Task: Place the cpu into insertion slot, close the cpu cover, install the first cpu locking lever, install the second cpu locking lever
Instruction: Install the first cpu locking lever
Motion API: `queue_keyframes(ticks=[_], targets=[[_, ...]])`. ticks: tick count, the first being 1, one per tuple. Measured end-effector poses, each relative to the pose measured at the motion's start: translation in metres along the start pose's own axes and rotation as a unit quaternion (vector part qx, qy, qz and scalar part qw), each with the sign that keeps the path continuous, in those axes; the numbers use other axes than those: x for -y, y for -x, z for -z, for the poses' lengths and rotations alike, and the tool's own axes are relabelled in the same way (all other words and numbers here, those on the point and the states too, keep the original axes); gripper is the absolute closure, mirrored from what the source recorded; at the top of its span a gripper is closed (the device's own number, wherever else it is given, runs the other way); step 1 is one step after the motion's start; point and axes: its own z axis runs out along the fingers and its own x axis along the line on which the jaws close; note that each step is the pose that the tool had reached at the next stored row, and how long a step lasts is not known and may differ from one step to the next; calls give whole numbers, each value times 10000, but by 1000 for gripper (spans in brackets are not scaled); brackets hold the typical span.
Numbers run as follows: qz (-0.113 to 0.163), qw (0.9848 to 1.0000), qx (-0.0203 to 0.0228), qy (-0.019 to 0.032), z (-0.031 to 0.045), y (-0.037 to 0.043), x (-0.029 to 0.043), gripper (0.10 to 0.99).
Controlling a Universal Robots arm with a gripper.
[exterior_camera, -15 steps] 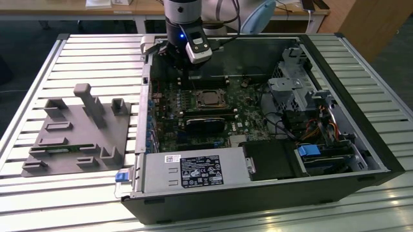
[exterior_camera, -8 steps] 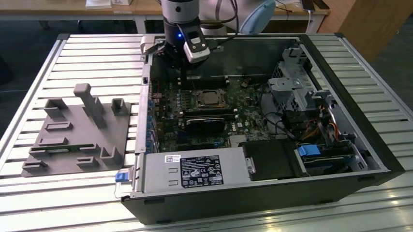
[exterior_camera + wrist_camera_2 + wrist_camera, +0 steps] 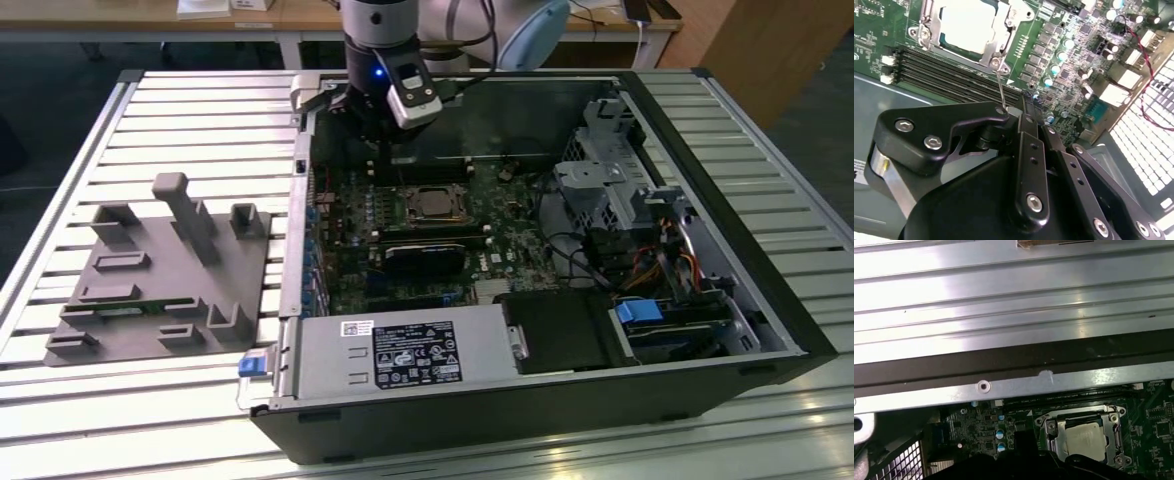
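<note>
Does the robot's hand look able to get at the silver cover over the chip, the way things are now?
Probably yes. The case is open, the hand hovers close beside the cpu cover, and only a thin wire lever stands in the gap.

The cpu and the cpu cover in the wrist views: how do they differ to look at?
The cpu is a solid, plain plate, while the cpu cover is a thin frame with a square window. The cpu sits in the middle, and the cpu cover rings it. Both are silvery, square and lie on the green board.
</note>
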Motion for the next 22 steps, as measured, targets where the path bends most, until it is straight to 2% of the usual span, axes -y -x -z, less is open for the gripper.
queue_keyframes(ticks=[14, 22], targets=[[78, 10000, -3, 1, -3, 121, -22, 980], [87, 10000, -3, 1, -9, 228, -36, 980]])
